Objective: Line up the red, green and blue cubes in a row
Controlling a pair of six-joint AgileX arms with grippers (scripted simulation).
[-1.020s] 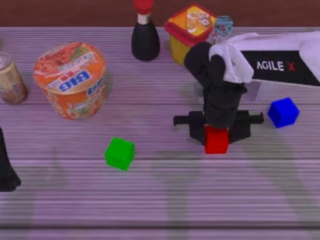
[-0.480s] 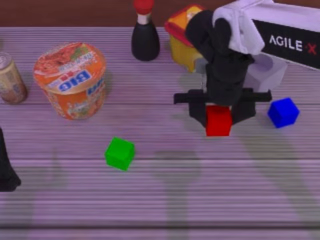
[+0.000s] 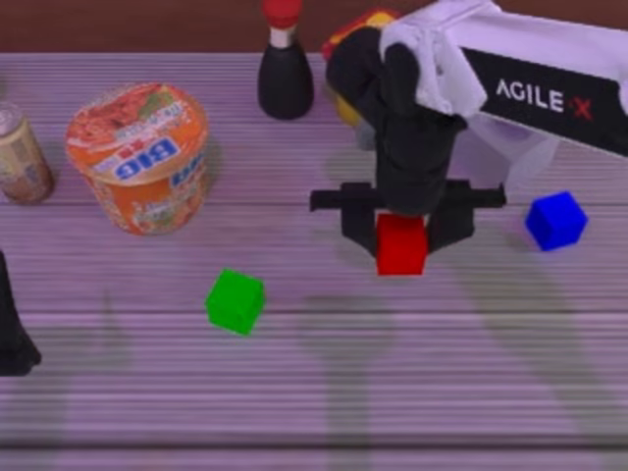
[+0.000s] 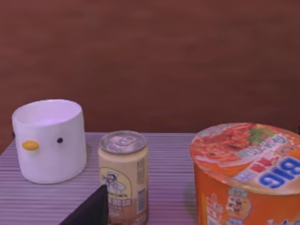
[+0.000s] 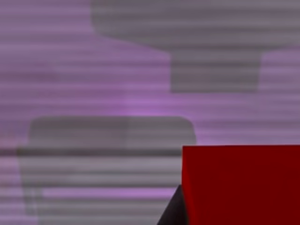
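Open purple table [image 3: 392, 392] across the near half, green cube [image 3: 235, 301] alone there, blue cube [image 3: 555, 220] near the right edge, noodle cup [image 3: 138, 154], drink can [image 3: 20, 154], sauce bottle [image 3: 285, 69] and yellow tub [image 3: 345, 61] crowded the far side, right gripper [image 3: 401, 231] clamping the red cube [image 3: 401, 244] hung mid-table between the green and blue cubes.

Even, fairly bright light from above lays soft grey shadows across the striped bench [image 3: 147, 392], with no glare.
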